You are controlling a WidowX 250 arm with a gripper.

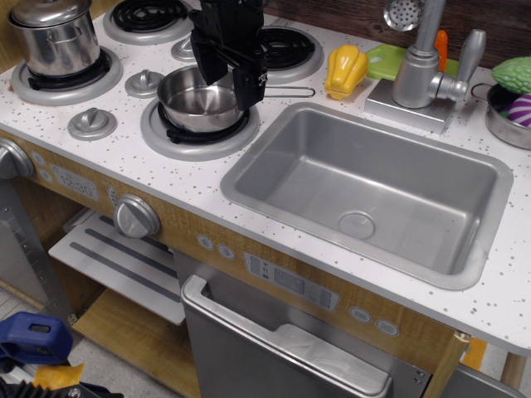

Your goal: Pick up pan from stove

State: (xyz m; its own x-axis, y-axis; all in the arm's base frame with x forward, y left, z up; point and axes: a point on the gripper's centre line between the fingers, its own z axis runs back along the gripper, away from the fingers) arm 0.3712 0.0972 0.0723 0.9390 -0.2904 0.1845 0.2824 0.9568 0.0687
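White speckled stove [274, 99]: I see my end effector [231, 84] spread, straddling the pan [199, 99] rim.

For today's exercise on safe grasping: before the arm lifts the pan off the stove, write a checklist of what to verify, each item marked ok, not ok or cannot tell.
1. Pan sits on the front right burner of the stove: ok.
2. Tool is over the pan, at its rim: ok.
3. Tool's fingers are closed on the rim: cannot tell, the tool's body hides the contact.
4. Pan is empty, so nothing would spill: ok, as far as the visible part shows.
5. Wire handle lies free, pointing toward the yellow toy pepper, not touching it: ok.
6. Lidded pot stands apart from the pan on another burner: ok.
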